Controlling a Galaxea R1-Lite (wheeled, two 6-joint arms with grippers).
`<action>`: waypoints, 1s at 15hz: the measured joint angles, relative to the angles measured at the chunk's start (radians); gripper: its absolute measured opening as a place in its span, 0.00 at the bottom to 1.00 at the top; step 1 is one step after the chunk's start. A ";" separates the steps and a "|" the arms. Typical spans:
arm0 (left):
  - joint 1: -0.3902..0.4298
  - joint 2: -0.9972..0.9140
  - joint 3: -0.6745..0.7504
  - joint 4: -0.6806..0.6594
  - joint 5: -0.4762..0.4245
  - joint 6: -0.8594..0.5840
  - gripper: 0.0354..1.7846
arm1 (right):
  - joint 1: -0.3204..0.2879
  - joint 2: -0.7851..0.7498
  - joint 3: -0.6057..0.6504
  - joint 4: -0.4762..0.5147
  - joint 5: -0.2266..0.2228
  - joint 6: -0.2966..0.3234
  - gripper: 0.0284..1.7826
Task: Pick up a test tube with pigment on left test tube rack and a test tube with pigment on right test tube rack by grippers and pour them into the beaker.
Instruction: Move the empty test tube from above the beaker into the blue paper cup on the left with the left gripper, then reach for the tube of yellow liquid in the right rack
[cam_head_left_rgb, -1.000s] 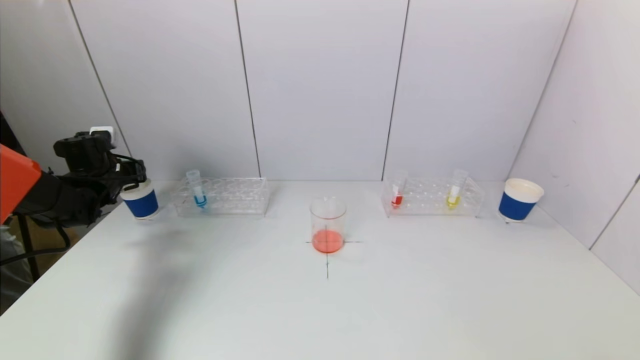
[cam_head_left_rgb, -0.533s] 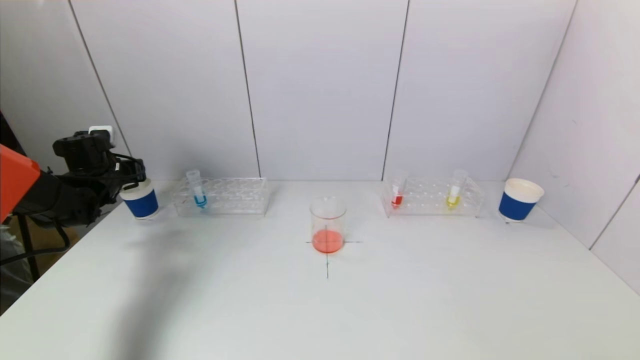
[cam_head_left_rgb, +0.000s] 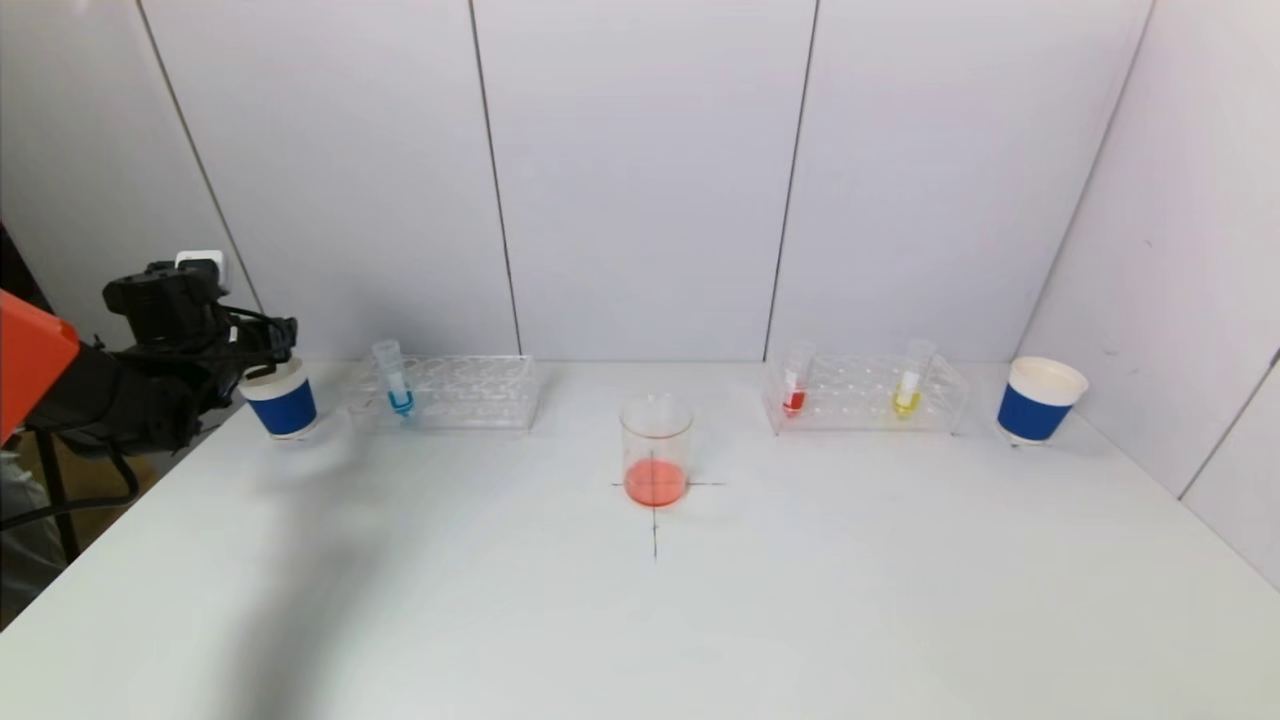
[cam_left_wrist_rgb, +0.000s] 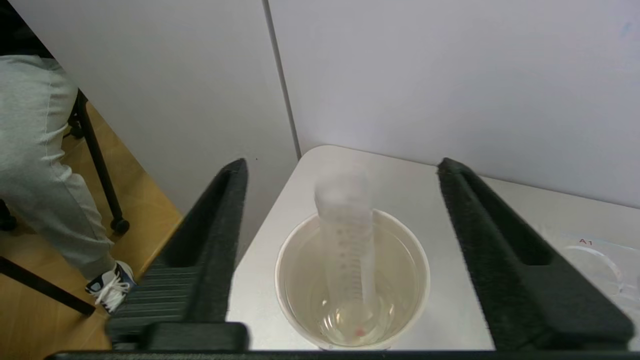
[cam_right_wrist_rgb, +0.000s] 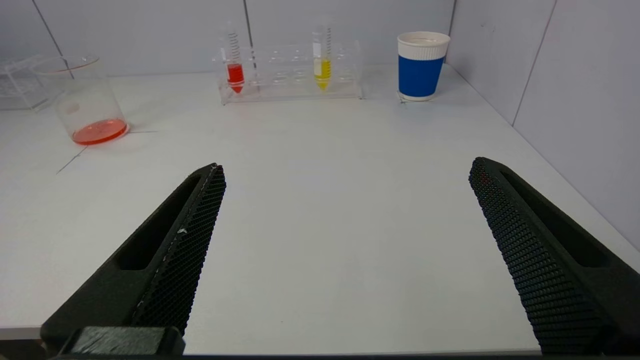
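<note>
Over left cup (cam_left_wrist_rgb: 350, 280) | left gripper (cam_left_wrist_rgb: 345, 170) wide open, empty | clear emptied tube (cam_left_wrist_rgb: 347, 240) inside

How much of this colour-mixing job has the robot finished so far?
Partly done: the beaker holds orange-red liquid, and an emptied tube stands in the left cup, under the open left gripper. Blue, red and yellow tubes remain racked. The right gripper is open, empty.

Stuff the cameras couldn't really catch

The black left gripper (cam_head_left_rgb: 262, 345) blocked part of the rim of the blue-sleeved white paper cup on the left (cam_head_left_rgb: 283, 407) in the head view, and the orange-cased left arm (cam_head_left_rgb: 35, 360) got cut off at the edge. The clear empty test tube (cam_left_wrist_rgb: 346, 235) looked blurry at its top. The right gripper wasn't in the head view at all.
</note>
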 joint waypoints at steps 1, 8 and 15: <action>-0.001 -0.001 0.003 0.000 -0.001 0.000 0.87 | 0.000 0.000 0.000 0.000 0.000 0.000 0.99; -0.071 -0.142 0.149 -0.029 -0.009 -0.004 0.99 | 0.000 0.000 0.000 0.000 0.000 0.000 0.99; -0.207 -0.564 0.485 -0.042 -0.029 0.013 0.99 | 0.000 0.000 0.000 0.000 0.001 0.000 0.99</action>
